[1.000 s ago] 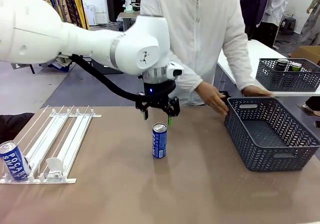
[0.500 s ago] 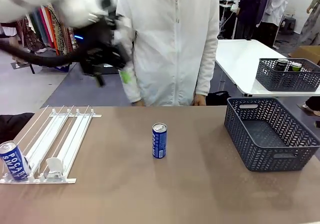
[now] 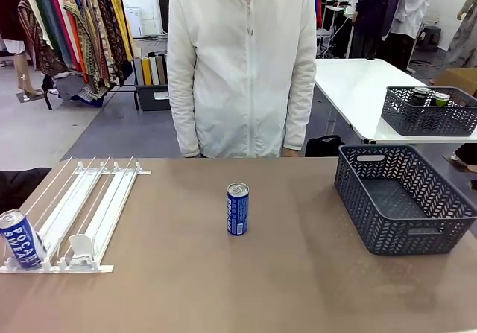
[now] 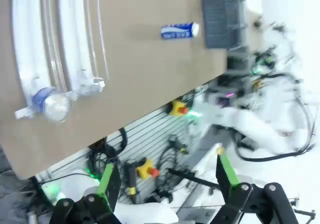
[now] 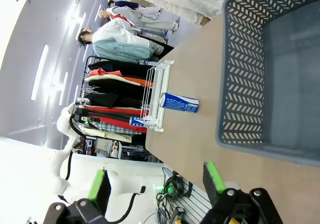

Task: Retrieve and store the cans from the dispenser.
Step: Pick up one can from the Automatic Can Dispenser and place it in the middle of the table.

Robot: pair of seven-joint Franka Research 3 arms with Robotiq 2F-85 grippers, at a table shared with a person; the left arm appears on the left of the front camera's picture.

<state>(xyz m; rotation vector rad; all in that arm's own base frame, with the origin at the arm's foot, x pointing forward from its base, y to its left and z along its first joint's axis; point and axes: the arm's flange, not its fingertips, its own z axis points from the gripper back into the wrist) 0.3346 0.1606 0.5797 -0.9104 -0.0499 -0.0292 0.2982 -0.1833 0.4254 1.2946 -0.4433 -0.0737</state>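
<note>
Cans: one blue can (image 3: pixel 238 209) stands upright mid-table, well apart from the dispenser (image 3: pixel 112 203); a second can (image 3: pixel 20 238) sits at the near end of its left lane.
Basket (image 3: pixel 417 236): grey mesh, table's right side.
Left gripper (image 4: pixel 165 168): jaws spread wide, holding nothing, high over the table.
Right gripper (image 5: pixel 154 178): jaws apart, nothing between them.

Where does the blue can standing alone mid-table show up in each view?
Front view: blue can upright, near picture centre.
Left wrist view: the can at top centre, lying sideways in the picture.
Right wrist view: the can near centre, sideways.
Shared landmark: grey basket to one side of it.
</note>
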